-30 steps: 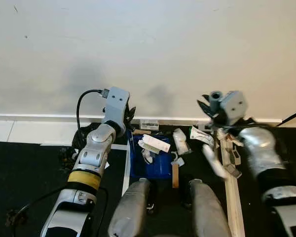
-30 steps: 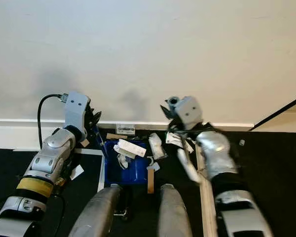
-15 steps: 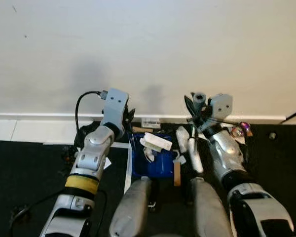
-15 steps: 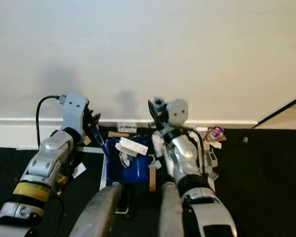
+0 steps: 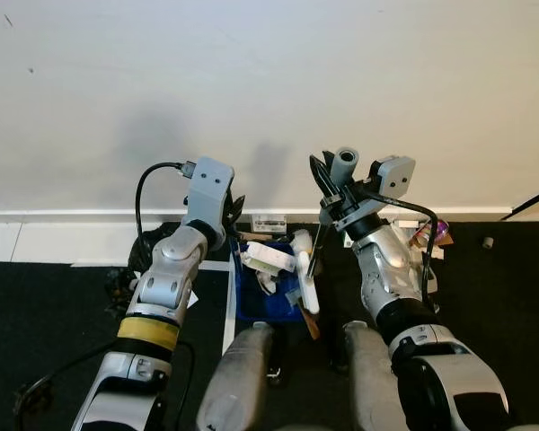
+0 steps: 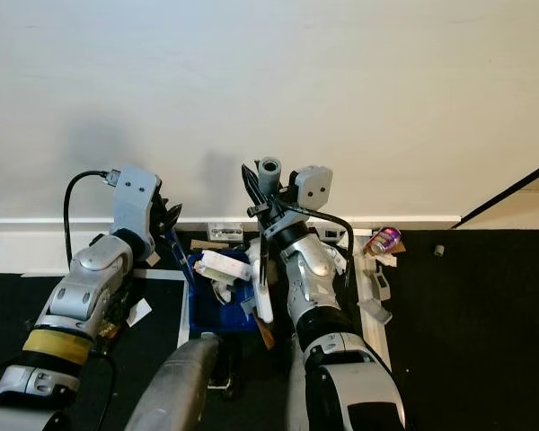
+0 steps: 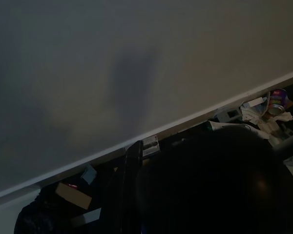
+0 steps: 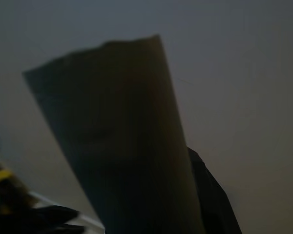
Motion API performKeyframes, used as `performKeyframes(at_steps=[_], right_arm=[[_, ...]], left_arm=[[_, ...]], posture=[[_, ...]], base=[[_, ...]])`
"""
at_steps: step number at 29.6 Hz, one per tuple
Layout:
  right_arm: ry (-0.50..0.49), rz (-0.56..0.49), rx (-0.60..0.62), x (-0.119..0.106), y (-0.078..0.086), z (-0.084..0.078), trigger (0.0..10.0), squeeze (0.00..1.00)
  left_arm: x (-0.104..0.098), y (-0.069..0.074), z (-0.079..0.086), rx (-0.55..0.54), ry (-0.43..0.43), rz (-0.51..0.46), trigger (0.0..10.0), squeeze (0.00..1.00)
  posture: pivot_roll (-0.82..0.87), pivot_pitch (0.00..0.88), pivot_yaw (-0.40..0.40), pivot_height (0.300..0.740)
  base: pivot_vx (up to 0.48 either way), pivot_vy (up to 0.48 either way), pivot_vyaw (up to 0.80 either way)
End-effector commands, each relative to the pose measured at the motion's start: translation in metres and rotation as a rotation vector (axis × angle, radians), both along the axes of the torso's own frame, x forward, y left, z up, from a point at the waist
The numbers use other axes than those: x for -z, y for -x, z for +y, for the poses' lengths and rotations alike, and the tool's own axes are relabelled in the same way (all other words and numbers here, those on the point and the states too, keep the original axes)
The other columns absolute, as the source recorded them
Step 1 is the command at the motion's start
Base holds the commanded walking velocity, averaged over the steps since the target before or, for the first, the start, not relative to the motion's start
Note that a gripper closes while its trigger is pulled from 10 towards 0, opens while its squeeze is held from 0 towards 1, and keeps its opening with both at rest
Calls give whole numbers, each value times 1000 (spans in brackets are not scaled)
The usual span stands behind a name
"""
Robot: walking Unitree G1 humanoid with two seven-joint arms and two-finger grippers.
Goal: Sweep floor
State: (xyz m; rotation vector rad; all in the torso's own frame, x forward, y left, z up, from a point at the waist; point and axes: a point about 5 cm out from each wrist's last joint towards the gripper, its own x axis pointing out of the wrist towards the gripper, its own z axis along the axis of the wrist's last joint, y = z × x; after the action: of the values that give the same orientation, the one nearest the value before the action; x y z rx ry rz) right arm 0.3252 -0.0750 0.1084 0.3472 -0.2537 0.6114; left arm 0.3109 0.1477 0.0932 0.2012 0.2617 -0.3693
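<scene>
A blue dustpan (image 5: 268, 292) sits on the black floor by the baseboard, with white scraps (image 5: 269, 259) inside it. My left gripper (image 5: 234, 209) is shut on its dark blue handle (image 6: 177, 249), just left of the pan. My right gripper (image 5: 332, 191) is shut on the brush's grey round handle (image 5: 346, 162). The brush's white lower part (image 5: 305, 274) reaches down to the pan's right edge. In the right wrist view the handle (image 8: 122, 141) looms dark and close.
A purple can (image 6: 385, 240), crumpled paper and white bits (image 6: 374, 285) lie to the right along the white baseboard (image 5: 63, 215). A wooden stick (image 6: 212, 244) lies behind the pan. A black cable clump (image 5: 126, 278) sits left. My legs (image 5: 242, 377) stand below.
My right arm has swung left with the brush, from the right side over to the dustpan's right edge, pushing white scraps that way. The left arm has held still.
</scene>
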Motion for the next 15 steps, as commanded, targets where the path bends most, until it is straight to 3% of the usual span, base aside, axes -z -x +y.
performKeyframes(at_steps=[1,7,11,15], right_arm=[[-138,-97,-90,-24,4,30,10000,0],[-140,-189,-212,-44,18,30,10000,0],[-76,-223,-248,-47,33,13,10000,0],[-48,-253,-251,-56,37,2,10000,0]], left_arm=[[23,9,-5,21,-7,107,10000,0],[20,3,-7,-14,52,109,10000,0],[1,-9,8,-109,204,70,10000,0],[-14,-14,23,-151,283,23,10000,0]], posture=[[70,248,65,740],[41,240,52,740],[25,230,40,740],[11,219,34,740]], base=[[0,0,0],[0,0,0],[0,0,0],[0,0,0]])
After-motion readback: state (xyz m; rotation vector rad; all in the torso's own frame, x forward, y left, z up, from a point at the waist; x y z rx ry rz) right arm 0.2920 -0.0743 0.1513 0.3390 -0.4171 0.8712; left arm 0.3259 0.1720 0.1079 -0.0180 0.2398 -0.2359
